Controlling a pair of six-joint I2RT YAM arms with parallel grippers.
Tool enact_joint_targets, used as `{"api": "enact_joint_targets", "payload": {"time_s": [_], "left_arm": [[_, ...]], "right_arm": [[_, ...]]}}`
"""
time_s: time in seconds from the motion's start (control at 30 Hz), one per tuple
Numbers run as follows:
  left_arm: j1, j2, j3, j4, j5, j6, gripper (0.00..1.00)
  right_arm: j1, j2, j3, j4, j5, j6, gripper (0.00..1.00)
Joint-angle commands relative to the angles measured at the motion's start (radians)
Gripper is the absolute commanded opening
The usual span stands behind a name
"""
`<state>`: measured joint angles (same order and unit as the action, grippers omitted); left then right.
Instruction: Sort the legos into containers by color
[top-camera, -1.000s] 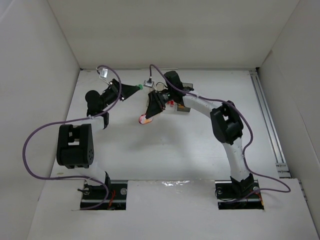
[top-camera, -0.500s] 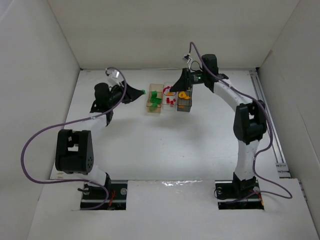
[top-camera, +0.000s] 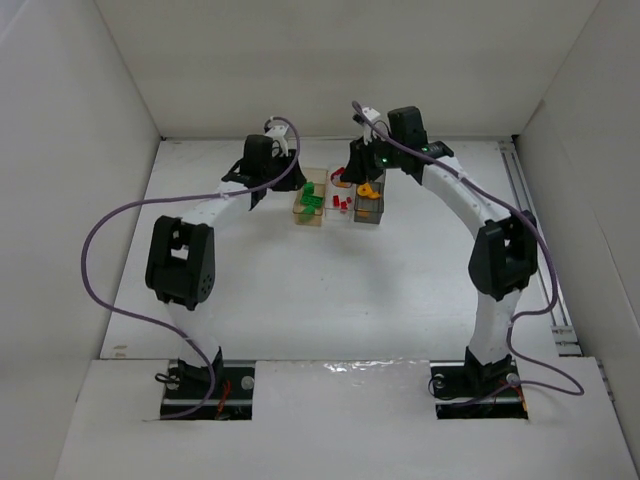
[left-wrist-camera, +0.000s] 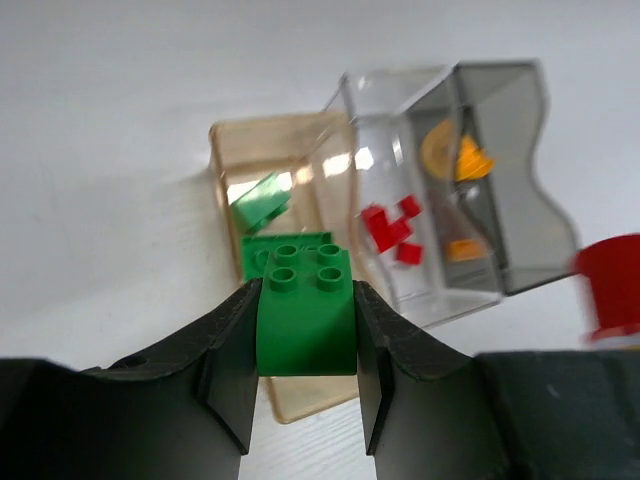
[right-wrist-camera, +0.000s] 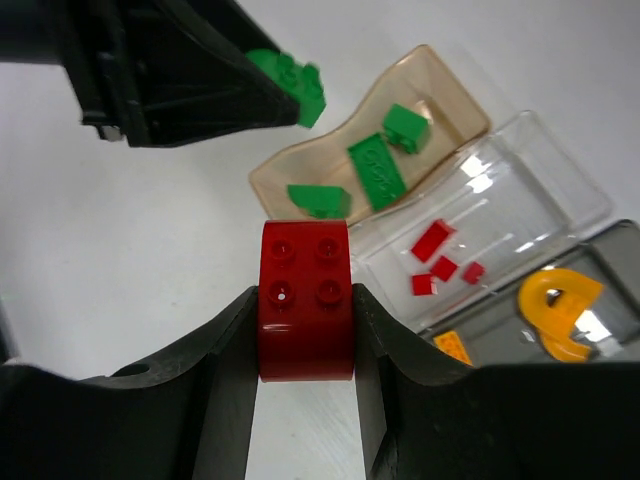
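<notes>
Crowding is the risk: left fingers (left-wrist-camera: 225, 350) pinch a green brick (left-wrist-camera: 305, 320) just beside the amber box (left-wrist-camera: 280, 150), and right fingers (right-wrist-camera: 225, 360) pinch a red brick (right-wrist-camera: 305, 310) near the clear box (right-wrist-camera: 540, 200). A bump or an off-centre release could land either brick in the wrong box.

The red brick (left-wrist-camera: 612, 288) looks blurred (right edge crops it).

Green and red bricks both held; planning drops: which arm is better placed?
Probably right: its red brick hangs over the clear container; the left's green brick is still just beside the amber container.
</notes>
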<state>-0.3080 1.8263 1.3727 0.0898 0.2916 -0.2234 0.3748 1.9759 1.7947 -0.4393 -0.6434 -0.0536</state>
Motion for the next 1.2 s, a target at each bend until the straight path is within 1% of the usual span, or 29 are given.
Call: {"api": "enact_joint_targets", "payload": {"time_s": [0.0,0.03,0.07,0.3,0.37,0.4,0.43,0.47,0.57,0.6,0.67,0.73,0.8,0.83,0.87,0.9,0.93,0.97,1.03,1.1,1.17], "left_arm": [[0.006,0.045,0.061,-0.113,-0.007,0.058,0.0],[0.006,0.069,0.062,-0.122,0.039,0.058,0.0],[0.006,0.079,0.074,-0.122,0.053,0.058,0.0],[-0.035,0.131,0.134,-0.133,0.054,0.058,0.0],[-0.036,0.131,0.134,-0.133,0.054,0.058,0.1],[-0.036,0.131,0.123,-0.133,0.054,0.058,0.17],[-0.036,0.131,0.123,-0.133,0.054,0.058,0.28],[-0.036,0.131,0.123,-0.133,0.054,0.058,0.48],[-0.036,0.111,0.112,-0.124,0.043,0.058,0.75],[-0.036,0.1,0.112,-0.114,0.043,0.058,0.88],[-0.036,0.087,0.127,-0.114,0.043,0.058,0.96],[-0.014,0.044,0.166,-0.125,0.034,0.058,1.0],[0.021,-0.004,0.166,-0.11,0.034,0.016,1.0],[0.044,-0.057,0.166,-0.11,0.034,-0.005,1.0],[0.097,-0.083,0.166,-0.11,0.073,-0.017,1.0],[0.121,-0.108,0.166,-0.11,0.095,-0.017,1.0],[0.138,-0.134,0.157,-0.11,0.104,0.007,1.0],[0.164,-0.186,0.146,-0.11,0.083,0.007,1.0],[0.193,-0.238,0.117,-0.11,0.072,0.007,1.0],[0.243,-0.303,0.051,-0.084,0.137,0.016,1.0],[0.254,-0.329,0.022,-0.084,0.138,0.029,1.0]], "right_arm": [[0.009,-0.089,0.003,-0.001,0.154,-0.091,0.0],[0.009,-0.089,-0.006,0.008,0.166,-0.091,0.0],[0.009,-0.101,-0.006,0.008,0.166,-0.1,0.0],[0.009,-0.092,-0.032,0.008,0.185,-0.121,0.0],[0.009,-0.069,-0.021,0.008,0.185,-0.13,0.0],[0.009,-0.069,-0.011,0.008,0.194,-0.13,0.0],[0.009,-0.057,-0.002,0.008,0.194,-0.13,0.0],[0.009,-0.042,0.012,0.008,0.194,-0.13,0.0],[0.009,-0.014,0.037,-0.001,0.218,-0.149,0.0],[0.009,-0.005,0.037,-0.001,0.218,-0.149,0.0],[0.009,0.009,0.057,-0.001,0.243,-0.149,0.0],[0.018,0.024,0.067,-0.001,0.261,-0.149,0.0],[0.03,0.038,0.068,0.02,0.298,-0.158,0.0],[0.03,0.061,0.081,0.02,0.298,-0.17,0.0],[0.039,0.072,0.081,0.02,0.315,-0.17,0.0],[0.056,0.084,0.107,0.02,0.327,-0.184,0.0],[0.056,0.11,0.107,0.02,0.338,-0.193,0.0],[0.067,0.124,0.121,0.02,0.338,-0.193,0.0],[0.067,0.156,0.152,0.02,0.349,-0.193,0.0],[0.067,0.193,0.173,0.02,0.349,-0.193,0.0],[0.076,0.225,0.201,0.02,0.364,-0.193,0.0]]}}
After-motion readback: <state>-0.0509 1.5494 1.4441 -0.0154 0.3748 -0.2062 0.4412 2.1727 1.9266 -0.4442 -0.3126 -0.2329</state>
